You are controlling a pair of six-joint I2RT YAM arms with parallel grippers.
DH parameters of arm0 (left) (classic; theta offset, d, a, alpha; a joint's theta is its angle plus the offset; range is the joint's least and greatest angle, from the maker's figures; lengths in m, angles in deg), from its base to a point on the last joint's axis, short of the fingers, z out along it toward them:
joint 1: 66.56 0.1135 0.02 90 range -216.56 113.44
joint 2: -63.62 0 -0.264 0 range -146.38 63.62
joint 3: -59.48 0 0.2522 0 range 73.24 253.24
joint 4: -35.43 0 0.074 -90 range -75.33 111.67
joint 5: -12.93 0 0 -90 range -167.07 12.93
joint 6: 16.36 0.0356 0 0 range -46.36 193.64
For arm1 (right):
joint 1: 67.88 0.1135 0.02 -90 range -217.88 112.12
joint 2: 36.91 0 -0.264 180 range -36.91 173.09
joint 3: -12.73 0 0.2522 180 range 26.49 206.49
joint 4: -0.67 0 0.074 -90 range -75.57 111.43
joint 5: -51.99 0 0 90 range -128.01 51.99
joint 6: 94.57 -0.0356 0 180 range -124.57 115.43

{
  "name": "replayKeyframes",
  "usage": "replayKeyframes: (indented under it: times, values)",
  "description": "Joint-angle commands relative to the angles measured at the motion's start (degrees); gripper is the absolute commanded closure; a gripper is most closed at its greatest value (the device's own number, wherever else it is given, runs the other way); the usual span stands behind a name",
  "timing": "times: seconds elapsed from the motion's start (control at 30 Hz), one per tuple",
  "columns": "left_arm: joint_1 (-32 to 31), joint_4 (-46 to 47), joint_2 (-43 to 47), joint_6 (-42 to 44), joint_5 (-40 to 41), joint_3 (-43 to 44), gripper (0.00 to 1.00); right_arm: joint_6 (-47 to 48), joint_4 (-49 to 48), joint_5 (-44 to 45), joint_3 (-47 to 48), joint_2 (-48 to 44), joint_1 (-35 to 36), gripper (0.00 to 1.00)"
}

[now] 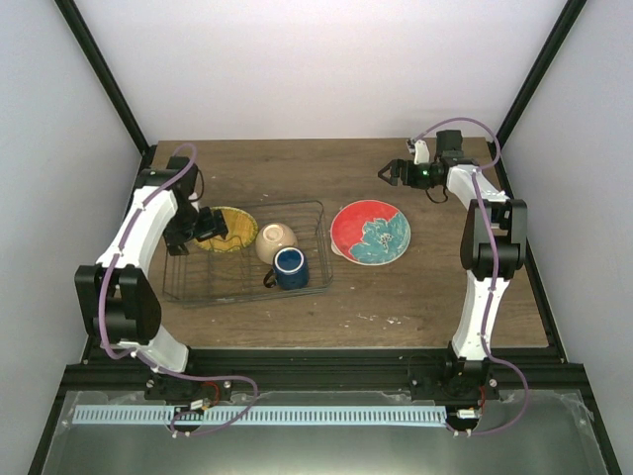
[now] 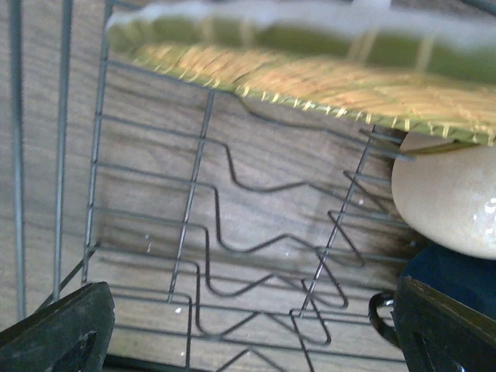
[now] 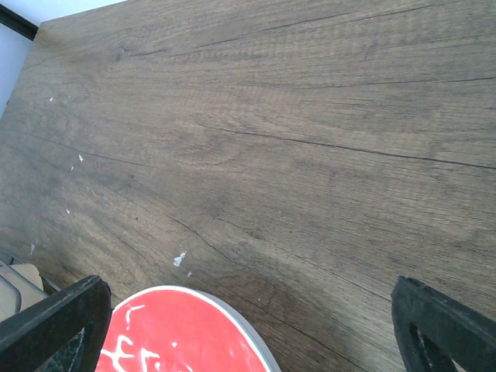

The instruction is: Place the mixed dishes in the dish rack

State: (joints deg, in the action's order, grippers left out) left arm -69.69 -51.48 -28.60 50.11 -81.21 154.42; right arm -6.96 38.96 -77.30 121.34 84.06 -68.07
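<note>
rack (image 1: pixel 252 300) holds yellow plate (image 1: pixel 226 230), bowl (image 1: pixel 276 240) and mug (image 1: pixel 290 268). red plate (image 1: pixel 370 233) outstanding, on table (image 1: pixel 396 297) right of rack. left gripper (image 1: pixel 210 226) and right gripper (image 1: pixel 388 174) wide, empty.

Wire dish rack (image 1: pixel 223 282), matt wood table (image 1: pixel 297 168)

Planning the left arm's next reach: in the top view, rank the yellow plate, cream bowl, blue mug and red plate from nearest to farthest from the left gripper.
From the left gripper:
1. yellow plate, right at its fingers, at the left end of the rack.
2. cream bowl, mid-rack.
3. blue mug, just beyond the bowl.
4. red plate, outside the rack, to its right.
</note>
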Motion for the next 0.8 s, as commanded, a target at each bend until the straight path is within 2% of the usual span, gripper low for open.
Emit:
replayKeyframes:
  times: [0.0, 0.77]
  values:
    - [-1.0, 5.3, -2.1, 0.7, 0.2, -0.4, 0.0, 0.6, 0.9, 0.7, 2.6, 0.0, 0.4, 0.0]
    - [-2.1, 16.6, -10.5, 1.1, 2.2, 2.1, 0.0, 2.2, 4.0, 3.0, 6.3, 1.7, 0.9, 0.0]
